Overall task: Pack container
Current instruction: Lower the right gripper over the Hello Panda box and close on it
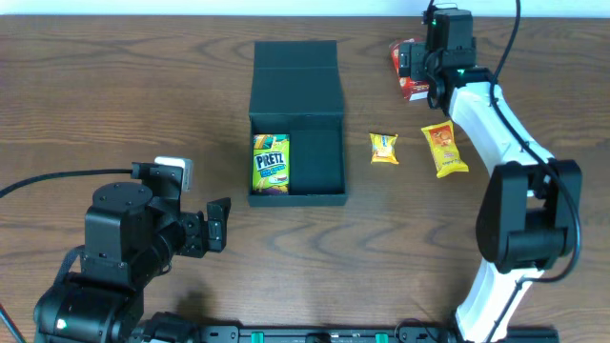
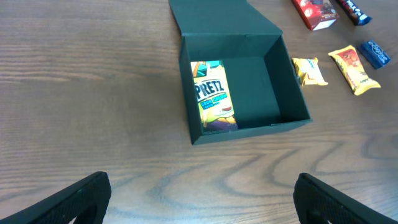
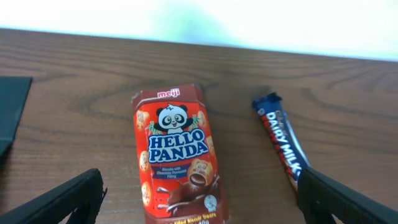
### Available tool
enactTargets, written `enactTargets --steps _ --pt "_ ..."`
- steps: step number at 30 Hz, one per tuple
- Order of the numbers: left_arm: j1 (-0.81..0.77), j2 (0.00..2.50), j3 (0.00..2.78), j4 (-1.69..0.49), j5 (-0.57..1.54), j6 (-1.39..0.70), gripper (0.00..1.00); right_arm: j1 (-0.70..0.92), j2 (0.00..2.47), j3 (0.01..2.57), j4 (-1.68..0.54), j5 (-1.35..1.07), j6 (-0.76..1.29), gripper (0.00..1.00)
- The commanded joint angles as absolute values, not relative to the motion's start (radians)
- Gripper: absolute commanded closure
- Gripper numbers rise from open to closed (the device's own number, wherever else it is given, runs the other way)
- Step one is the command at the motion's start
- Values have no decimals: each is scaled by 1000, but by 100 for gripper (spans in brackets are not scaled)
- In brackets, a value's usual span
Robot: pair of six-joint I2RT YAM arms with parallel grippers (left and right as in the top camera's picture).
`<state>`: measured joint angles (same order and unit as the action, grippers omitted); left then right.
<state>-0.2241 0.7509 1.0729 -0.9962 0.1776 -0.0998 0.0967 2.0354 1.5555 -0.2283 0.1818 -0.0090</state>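
The black container (image 1: 326, 164) lies open at mid-table, its flap lid (image 1: 295, 67) folded back flat. A green-yellow Pretz packet (image 1: 271, 162) lies along the left inside wall; it also shows in the left wrist view (image 2: 213, 95) within the container (image 2: 255, 87). My left gripper (image 1: 219, 225) hovers open near the front left, short of the container, with bare wood between its fingers (image 2: 74, 199). My right gripper (image 3: 202, 199) hangs open at the back right. A red Hello Panda box (image 3: 180, 162) lies between its spread fingers (image 3: 68, 199), untouched.
A Dairy Milk bar (image 3: 283, 143) lies just right of the Hello Panda box, by the right finger. Right of the container sit a small yellow packet (image 1: 383, 148) and an orange-yellow packet (image 1: 444, 150). A blue packet (image 2: 375, 53) lies further right.
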Motion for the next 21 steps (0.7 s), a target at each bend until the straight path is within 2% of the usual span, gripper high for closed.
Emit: enactTargets --steps 1,10,21 --pt "-223 751 1076 -999 181 -93 5 76 2084 1578 -215 112 -25 1" --pt "-223 751 1076 -999 181 -93 5 68 2244 1726 -232 47 -50 1" --pt "-223 751 1076 -999 181 -93 5 65 2420 1932 -355 44 -54 1"
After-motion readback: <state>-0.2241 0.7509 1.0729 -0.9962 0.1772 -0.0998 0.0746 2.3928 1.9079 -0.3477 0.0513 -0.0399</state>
